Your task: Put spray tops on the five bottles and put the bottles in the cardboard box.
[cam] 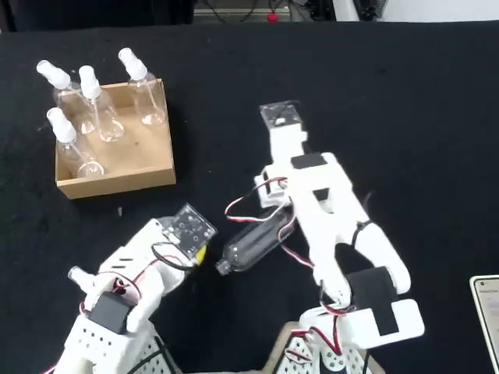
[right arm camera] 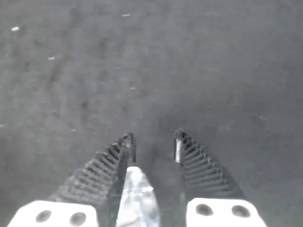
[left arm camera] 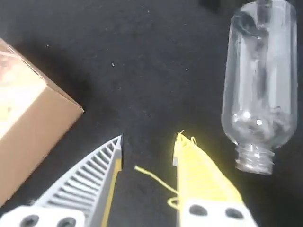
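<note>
Robotics lab bench. Desk (cam: 437, 117) draped in black cloth. Left arm (cam: 117, 308) at lower left and right arm (cam: 335, 226) at lower centre, both white printed parts with exposed red-black wiring. Loose cables (cam: 234, 11) along upper edge.

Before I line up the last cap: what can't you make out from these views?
- Fifth spray top: the small white piece beside the left arm in the high view is too small to identify.
- Bottle base end: covered by the right arm in the high view, cut off by the edge in the left wrist view.
- Right gripper hold: the right wrist view gives a clear blur low between its sides, unreadable.
</note>
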Robot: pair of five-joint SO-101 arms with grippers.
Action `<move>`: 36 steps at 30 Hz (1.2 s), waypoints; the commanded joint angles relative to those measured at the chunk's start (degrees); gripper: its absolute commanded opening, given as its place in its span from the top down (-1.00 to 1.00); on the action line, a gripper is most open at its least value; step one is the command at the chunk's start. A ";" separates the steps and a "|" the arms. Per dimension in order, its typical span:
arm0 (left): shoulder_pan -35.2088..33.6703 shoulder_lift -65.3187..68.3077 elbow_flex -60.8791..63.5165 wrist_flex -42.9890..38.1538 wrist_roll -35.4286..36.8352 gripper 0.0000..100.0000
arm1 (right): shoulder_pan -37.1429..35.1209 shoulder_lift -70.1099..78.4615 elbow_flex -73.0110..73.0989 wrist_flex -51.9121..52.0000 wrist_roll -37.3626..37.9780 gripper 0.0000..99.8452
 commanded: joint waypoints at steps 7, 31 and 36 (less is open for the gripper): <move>14.02 -0.18 -7.87 11.16 -0.35 0.65 | 3.87 -0.66 -4.97 0.44 -2.29 0.74; 5.05 -0.18 -10.33 8.79 0.88 0.65 | 9.41 -0.22 -6.29 0.97 -6.07 0.74; 9.80 -0.18 -11.91 11.25 3.60 0.60 | 9.32 -0.22 -6.37 0.97 -6.07 0.73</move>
